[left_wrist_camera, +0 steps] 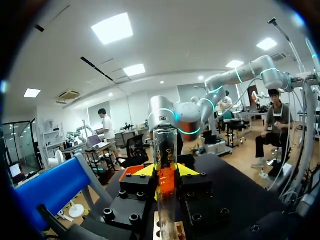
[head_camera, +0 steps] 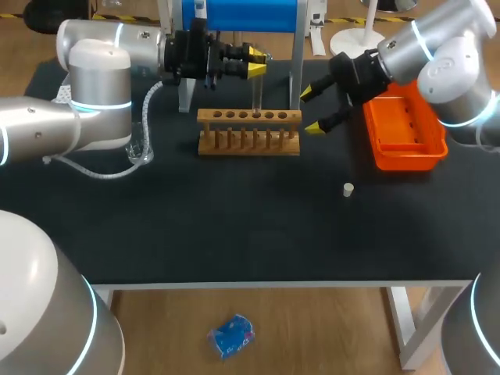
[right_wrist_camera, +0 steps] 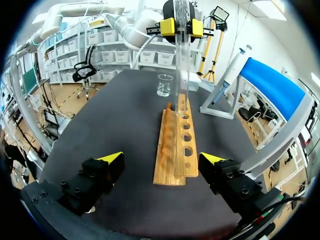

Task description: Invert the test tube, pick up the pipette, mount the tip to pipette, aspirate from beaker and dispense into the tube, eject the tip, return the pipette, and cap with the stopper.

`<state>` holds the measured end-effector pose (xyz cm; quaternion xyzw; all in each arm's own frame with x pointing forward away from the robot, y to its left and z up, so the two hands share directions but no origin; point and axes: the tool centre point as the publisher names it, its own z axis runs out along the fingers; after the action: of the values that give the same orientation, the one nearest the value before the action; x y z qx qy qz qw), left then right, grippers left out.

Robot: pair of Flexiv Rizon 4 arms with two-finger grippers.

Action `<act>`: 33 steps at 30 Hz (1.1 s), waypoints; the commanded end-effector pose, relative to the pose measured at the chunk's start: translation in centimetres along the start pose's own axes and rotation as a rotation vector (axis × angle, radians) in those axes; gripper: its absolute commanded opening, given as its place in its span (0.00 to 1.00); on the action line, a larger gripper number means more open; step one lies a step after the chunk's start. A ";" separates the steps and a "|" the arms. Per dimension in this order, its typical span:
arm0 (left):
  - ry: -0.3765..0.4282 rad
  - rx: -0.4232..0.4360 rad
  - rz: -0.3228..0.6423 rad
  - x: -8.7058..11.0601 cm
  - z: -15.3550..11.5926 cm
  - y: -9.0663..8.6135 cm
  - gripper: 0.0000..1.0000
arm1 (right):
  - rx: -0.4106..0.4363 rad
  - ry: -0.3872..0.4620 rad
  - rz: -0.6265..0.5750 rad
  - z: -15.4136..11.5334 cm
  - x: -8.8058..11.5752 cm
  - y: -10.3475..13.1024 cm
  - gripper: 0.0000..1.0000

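Observation:
A clear test tube [head_camera: 256,92] stands upright, its lower end at a hole of the wooden rack [head_camera: 248,133]. My left gripper [head_camera: 258,62] is shut on the tube's upper part. In the left wrist view the tube [left_wrist_camera: 165,150] sits between the yellow fingertips [left_wrist_camera: 145,171], above the rack [left_wrist_camera: 167,231]. My right gripper [head_camera: 311,110] hangs open just right of the rack with nothing in it. From the right wrist, my right gripper [right_wrist_camera: 162,159] straddles the rack's near end [right_wrist_camera: 172,165], with the tube [right_wrist_camera: 181,75] and left gripper [right_wrist_camera: 182,27] ahead. A white stopper [head_camera: 348,189] lies on the mat.
An orange tray [head_camera: 422,148] sits at the right, behind my right gripper. A glass beaker [right_wrist_camera: 164,85] stands beyond the rack; from above the beaker [head_camera: 141,150] is left of it. The blue-topped stand [head_camera: 242,16] with the pipette [right_wrist_camera: 232,70] is at the back.

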<state>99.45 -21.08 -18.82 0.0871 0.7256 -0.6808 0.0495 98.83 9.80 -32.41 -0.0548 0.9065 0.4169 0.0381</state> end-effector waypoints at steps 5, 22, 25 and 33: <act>0.015 0.002 -0.011 -0.9 0.0 1.1 0.00 | 0.002 0.002 -0.001 -0.1 -0.1 0.0 1.00; 0.008 -0.005 -0.030 -1.2 0.0 2.7 0.00 | 0.002 0.002 -0.001 -0.1 -0.1 0.0 1.00; 0.003 -0.019 -0.027 -1.3 -0.1 2.9 0.00 | 0.002 0.002 -0.001 -0.1 -0.1 0.0 1.00; 0.005 -0.024 -0.029 -1.3 0.0 3.3 0.00 | 0.002 0.002 -0.001 -0.1 -0.1 0.0 1.00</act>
<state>101.12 -20.89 -21.70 0.0762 0.7349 -0.6726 0.0405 98.81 9.77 -32.36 -0.0549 0.9067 0.4165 0.0380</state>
